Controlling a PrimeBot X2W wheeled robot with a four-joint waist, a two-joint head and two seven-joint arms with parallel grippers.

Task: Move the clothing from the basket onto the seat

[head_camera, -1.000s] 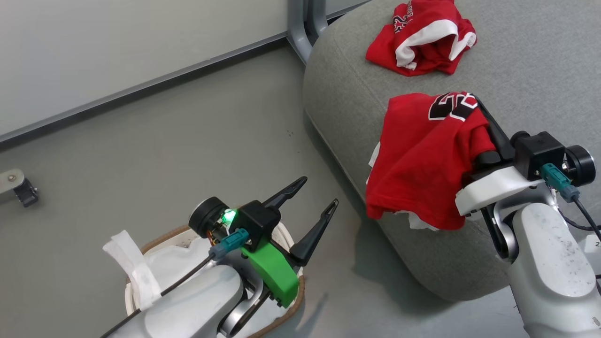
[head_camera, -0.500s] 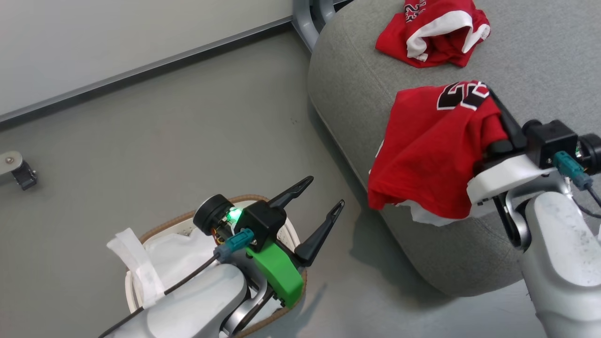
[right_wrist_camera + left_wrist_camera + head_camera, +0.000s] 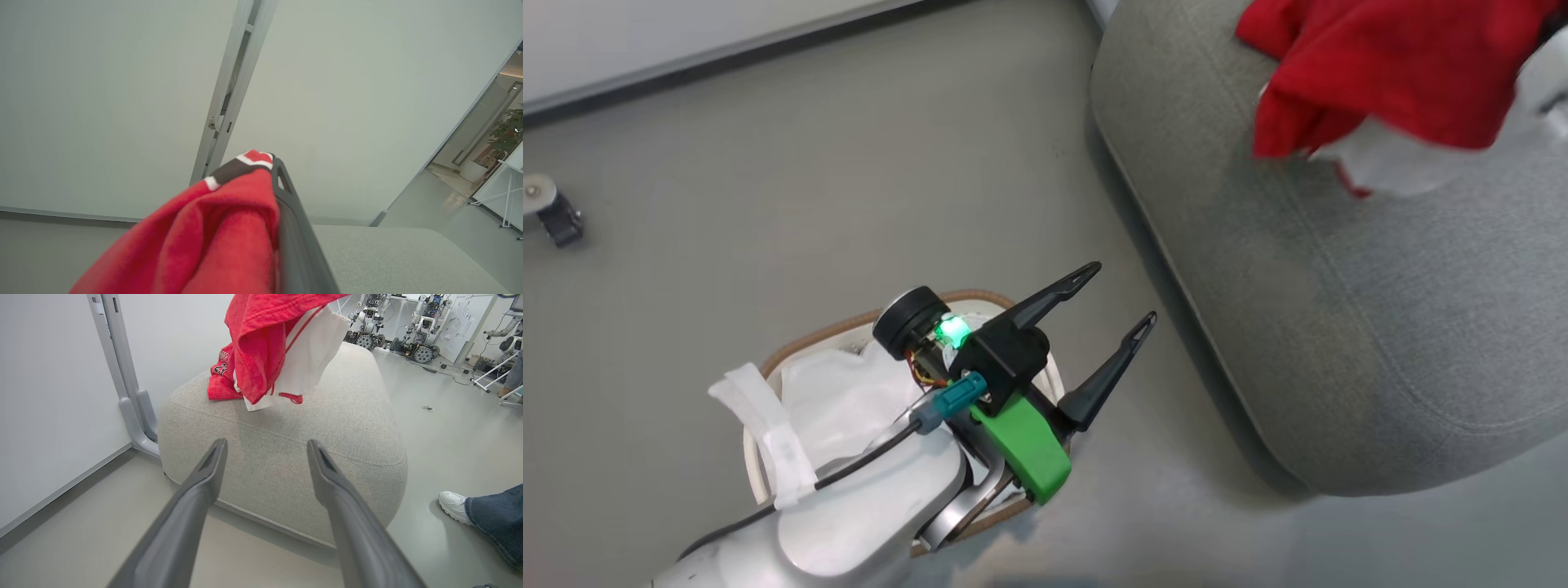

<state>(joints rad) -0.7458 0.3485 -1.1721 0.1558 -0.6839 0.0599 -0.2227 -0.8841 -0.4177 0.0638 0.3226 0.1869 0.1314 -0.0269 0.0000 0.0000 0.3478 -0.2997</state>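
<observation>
Near field: left gripper [image 3: 1122,292] is hovering above the seat-side rim of the basket [image 3: 805,341], its two dark fingers spread as wide as they go and gripping nothing. The tips are reaching out past the rim, over the floor [image 3: 768,204], toward the seat [image 3: 1380,327]. The basket is sitting on the floor near the seat's rounded corner, apart from it. The white liner [image 3: 841,400] is showing inside, one flap draping over the rim. The left forearm is covering much of the interior, so what is lying beneath cannot be told.

Mid field: right gripper [image 3: 273,163] is clamping the held jersey [image 3: 212,245], fingers pressed fully together on a fold of red fabric, with a black-and-white patch bunching at the tips. In the left wrist view this jersey is hanging over the seat top, a white panel dangling below the red. Whether its lowest hem is touching the cushion cannot be told. The head view is showing it blurred at upper right.

Far field: a second jersey [image 3: 220,381] is lying crumpled on the seat's far edge, near a grey wall post [image 3: 126,388]. At the right of the left wrist view a person's white shoe [image 3: 451,500] is resting on the floor. Other robots [image 3: 421,347] are standing far back
</observation>
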